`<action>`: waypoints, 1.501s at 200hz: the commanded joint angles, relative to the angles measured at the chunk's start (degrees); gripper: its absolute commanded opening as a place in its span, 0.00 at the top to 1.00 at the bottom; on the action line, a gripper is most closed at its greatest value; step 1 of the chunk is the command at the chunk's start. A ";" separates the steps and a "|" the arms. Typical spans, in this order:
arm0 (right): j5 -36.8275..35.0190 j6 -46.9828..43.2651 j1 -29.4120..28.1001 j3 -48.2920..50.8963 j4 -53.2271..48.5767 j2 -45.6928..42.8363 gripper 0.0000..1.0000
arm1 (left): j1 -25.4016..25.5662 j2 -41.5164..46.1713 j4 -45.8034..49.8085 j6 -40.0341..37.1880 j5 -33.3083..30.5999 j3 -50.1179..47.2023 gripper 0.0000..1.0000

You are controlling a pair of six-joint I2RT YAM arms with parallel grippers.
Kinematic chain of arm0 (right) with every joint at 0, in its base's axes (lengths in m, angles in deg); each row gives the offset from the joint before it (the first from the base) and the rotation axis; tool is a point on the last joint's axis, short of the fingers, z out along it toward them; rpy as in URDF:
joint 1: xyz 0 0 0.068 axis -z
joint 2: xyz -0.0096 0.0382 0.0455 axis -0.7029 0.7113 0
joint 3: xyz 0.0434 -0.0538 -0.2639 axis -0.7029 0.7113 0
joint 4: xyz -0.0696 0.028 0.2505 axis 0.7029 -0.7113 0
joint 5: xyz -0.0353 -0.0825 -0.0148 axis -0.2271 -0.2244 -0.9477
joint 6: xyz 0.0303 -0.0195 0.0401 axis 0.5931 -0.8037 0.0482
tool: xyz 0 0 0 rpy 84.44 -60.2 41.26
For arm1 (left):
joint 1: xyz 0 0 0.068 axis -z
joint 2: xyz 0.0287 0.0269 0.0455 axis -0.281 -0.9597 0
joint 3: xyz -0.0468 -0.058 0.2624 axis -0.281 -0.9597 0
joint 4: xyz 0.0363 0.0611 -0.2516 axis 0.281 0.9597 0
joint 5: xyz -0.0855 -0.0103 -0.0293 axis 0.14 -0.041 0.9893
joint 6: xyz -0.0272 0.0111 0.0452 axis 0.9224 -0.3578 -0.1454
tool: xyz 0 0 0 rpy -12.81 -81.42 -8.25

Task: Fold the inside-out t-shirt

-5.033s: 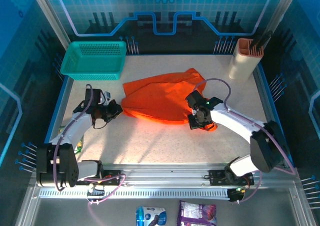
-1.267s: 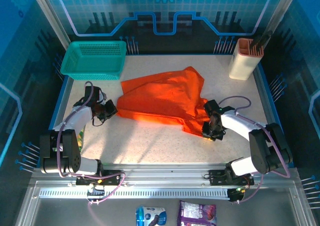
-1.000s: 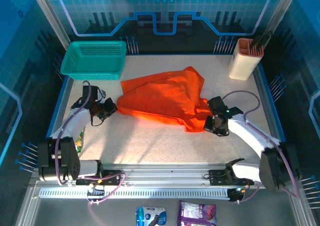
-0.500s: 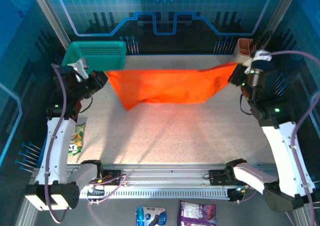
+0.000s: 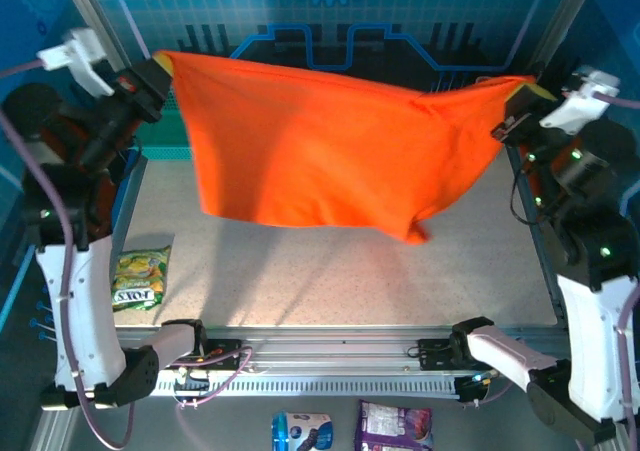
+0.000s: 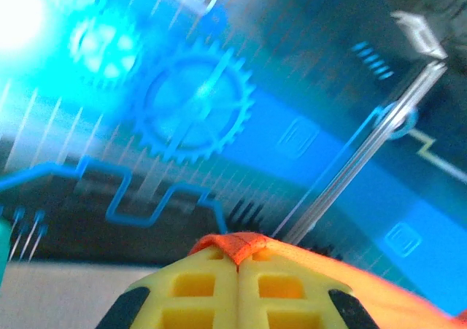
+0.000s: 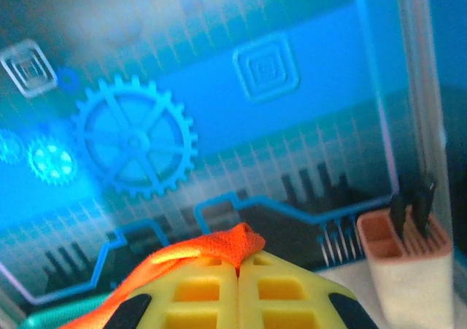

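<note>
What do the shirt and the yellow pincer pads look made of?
Shirt: thin matte cloth, perhaps cotton; it drapes and sags in soft folds. Pads: matte yellow, likely moulded plastic or rubber; a grid of square recesses shows.

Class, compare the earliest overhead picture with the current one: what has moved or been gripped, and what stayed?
Both arms rose and swung apart. The left gripper and right gripper, each shut on the t-shirt, lifted it from a crumpled heap on the table and stretched it wide in the air. The snack packet on the table's left stayed put.
</note>
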 commanded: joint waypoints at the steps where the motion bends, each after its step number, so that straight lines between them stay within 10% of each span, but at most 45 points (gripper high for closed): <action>1: 0.31 1.34 0.73 -0.47 1.10 0.37 1.00 | -0.55 -0.12 0.82 0.36 -0.22 -0.28 1.00; 58: -12.88 -11.70 0.70 -16.58 -0.85 -2.68 1.00 | -0.56 3.46 -9.88 7.85 3.39 -26.55 1.00; 113: -6.71 -4.72 0.64 -4.35 1.45 -2.90 1.00 | -0.57 1.82 -0.65 0.33 -0.43 -9.63 1.00; 300: -9.76 -12.35 0.68 -7.89 4.63 -14.60 1.00 | -0.57 15.54 -3.65 -0.83 1.28 -12.85 1.00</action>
